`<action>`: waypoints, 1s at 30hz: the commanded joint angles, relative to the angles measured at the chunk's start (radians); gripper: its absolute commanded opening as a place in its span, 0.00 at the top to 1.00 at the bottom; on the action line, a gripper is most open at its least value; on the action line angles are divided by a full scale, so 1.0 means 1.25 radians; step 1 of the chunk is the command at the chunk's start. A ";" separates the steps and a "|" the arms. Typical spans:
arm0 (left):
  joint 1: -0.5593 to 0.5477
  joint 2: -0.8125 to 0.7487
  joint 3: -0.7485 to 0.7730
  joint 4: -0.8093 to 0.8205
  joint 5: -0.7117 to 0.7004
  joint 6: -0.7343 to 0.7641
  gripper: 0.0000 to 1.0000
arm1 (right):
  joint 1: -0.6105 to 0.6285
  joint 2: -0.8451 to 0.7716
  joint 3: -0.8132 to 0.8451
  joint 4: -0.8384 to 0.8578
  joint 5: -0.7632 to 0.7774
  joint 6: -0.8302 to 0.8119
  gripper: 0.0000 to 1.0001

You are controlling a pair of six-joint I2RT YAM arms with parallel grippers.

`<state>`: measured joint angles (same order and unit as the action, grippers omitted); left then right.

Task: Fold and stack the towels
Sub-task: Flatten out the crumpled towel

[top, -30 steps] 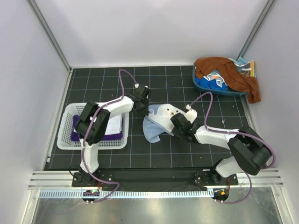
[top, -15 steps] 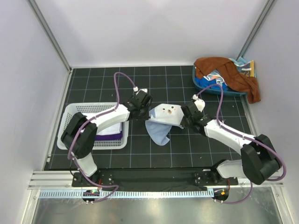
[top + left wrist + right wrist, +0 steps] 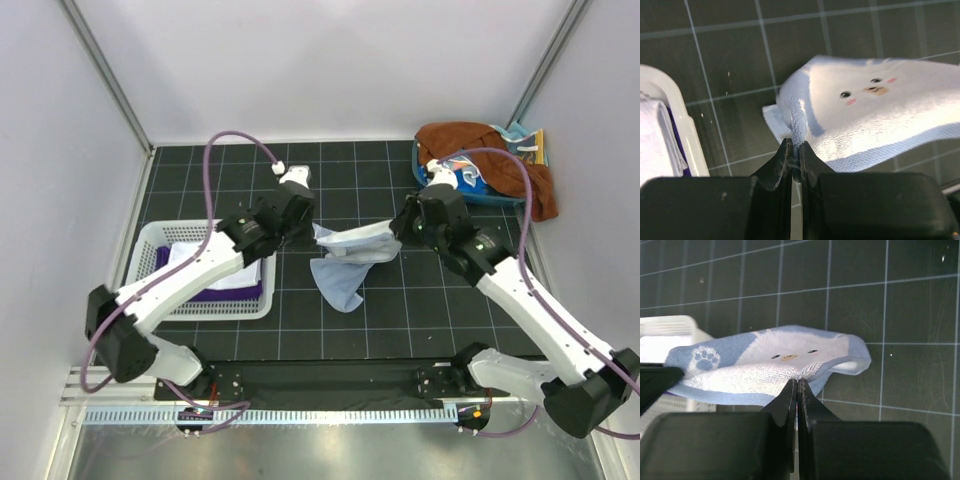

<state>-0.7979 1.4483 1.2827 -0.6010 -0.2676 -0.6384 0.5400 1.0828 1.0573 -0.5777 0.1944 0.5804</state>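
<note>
The light blue towel with a white bear face (image 3: 350, 250) hangs stretched between both grippers above the black mat, its lower part drooping to the mat. My left gripper (image 3: 312, 232) is shut on its left edge (image 3: 797, 120). My right gripper (image 3: 398, 232) is shut on its right edge (image 3: 800, 371). A white towel (image 3: 225, 262) lies on a dark purple towel (image 3: 230, 292) inside the white basket (image 3: 150, 300). A rust-brown towel (image 3: 495, 155) drapes over the blue tub at the back right.
The blue tub (image 3: 455, 190) holds more blue cloth (image 3: 465, 175). The white basket's rim shows in the left wrist view (image 3: 680, 130) and the right wrist view (image 3: 670, 327). The grey walls close in on three sides.
Both grippers have risen and moved toward the back, lifting the bear towel off the mat and stretching it between them.
</note>
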 commanded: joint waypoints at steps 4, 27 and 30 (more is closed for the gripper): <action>-0.046 -0.145 0.157 -0.114 -0.033 0.058 1.00 | -0.002 -0.073 0.198 -0.119 -0.056 -0.078 0.99; -0.091 -0.268 0.400 -0.197 0.151 0.017 1.00 | -0.002 -0.120 0.507 -0.232 -0.268 -0.040 0.99; -0.091 -0.273 0.410 -0.197 0.175 0.013 1.00 | -0.002 -0.129 0.513 -0.231 -0.286 -0.031 0.99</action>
<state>-0.9096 1.1255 1.7576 -0.8497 -0.0971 -0.6209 0.5400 0.9386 1.6588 -0.8680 -0.1272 0.5285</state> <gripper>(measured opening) 0.091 0.053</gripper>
